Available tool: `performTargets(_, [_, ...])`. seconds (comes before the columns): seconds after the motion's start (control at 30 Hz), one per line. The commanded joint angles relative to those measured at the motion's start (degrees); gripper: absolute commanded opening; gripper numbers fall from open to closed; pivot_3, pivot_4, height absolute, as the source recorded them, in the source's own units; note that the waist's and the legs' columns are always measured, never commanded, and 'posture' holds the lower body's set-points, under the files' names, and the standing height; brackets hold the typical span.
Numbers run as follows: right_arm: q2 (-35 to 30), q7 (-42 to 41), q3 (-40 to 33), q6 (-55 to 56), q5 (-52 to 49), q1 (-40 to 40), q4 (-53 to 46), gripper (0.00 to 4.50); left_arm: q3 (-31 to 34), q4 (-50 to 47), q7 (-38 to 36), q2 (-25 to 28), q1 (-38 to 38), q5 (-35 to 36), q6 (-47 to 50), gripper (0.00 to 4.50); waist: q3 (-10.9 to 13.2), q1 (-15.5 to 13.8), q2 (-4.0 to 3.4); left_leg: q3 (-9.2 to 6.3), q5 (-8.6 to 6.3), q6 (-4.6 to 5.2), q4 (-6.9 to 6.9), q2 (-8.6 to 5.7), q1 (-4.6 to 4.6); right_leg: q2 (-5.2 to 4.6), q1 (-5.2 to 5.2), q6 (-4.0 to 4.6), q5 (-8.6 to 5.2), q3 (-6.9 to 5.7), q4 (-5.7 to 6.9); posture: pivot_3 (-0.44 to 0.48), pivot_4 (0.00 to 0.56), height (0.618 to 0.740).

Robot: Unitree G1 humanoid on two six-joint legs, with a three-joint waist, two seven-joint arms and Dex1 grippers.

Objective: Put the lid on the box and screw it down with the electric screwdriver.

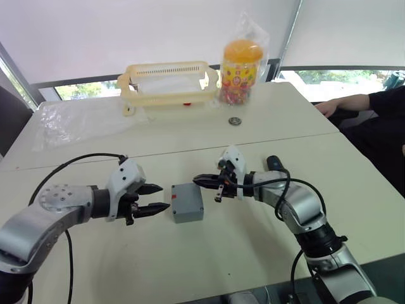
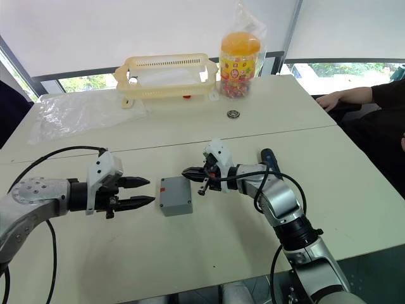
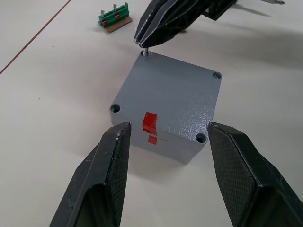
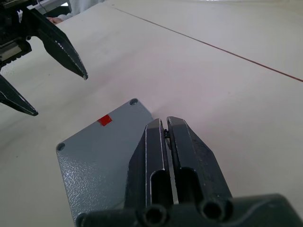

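The grey box (image 1: 187,202) stands on the table between my two grippers. The lid (image 3: 168,97) lies flat on top of it, with holes at its corners and a red mark at its edge above the box's red mark. My left gripper (image 1: 164,197) is open just left of the box, its fingers (image 3: 109,161) on either side of the marked face without touching it. My right gripper (image 1: 195,180) is shut on a small screw (image 3: 146,51), whose tip is at the lid's far corner hole. A dark cylinder (image 1: 273,163), seemingly the electric screwdriver, lies behind my right forearm.
A small green-brown block (image 3: 114,18) lies beyond the box. At the back stand a yellow basket (image 1: 168,82) and a candy jar (image 1: 239,73), with a small metal ring (image 1: 235,120) and a clear plastic sheet (image 1: 76,123) nearby. A person's arm (image 1: 354,104) rests at the table's right edge.
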State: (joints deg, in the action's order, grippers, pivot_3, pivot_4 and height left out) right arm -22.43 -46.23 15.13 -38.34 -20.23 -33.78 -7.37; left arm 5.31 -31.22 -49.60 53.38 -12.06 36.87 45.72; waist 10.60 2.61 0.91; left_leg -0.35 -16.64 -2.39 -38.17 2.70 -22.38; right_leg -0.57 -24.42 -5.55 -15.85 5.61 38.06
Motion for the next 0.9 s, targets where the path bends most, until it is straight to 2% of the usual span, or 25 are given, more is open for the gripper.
performTargets(0.03, [0.49,-0.5,-0.06,1.73,0.54,-0.52,-0.08,0.05,0.86,-1.76,0.46,-0.22,-0.22,0.32,-0.37,2.57,0.0,0.0,0.0,0.0,0.0,0.0,0.0,0.0,0.0,0.0,0.0,0.0,0.0,0.0,0.0,0.0,0.15,0.74])
performTargets(0.5, [0.29,-0.1,-2.24,1.02,-0.02,-0.78,-0.82,0.05,0.3,-1.68,1.1,-0.77,-0.22,0.2,-0.47,2.57,0.0,0.0,0.0,0.0,0.0,0.0,0.0,0.0,0.0,0.0,0.0,0.0,0.0,0.0,0.0,0.0,0.15,0.74])
performTargets(0.9, [-0.08,-0.45,-1.35,2.13,1.34,0.24,0.42,0.05,-0.06,-1.63,1.17,-1.18,-0.61,0.05,-0.38,2.57,0.0,-0.01,0.0,0.0,0.0,0.0,0.0,0.0,0.0,0.0,0.0,0.0,0.0,0.0,0.0,0.0,0.15,0.74])
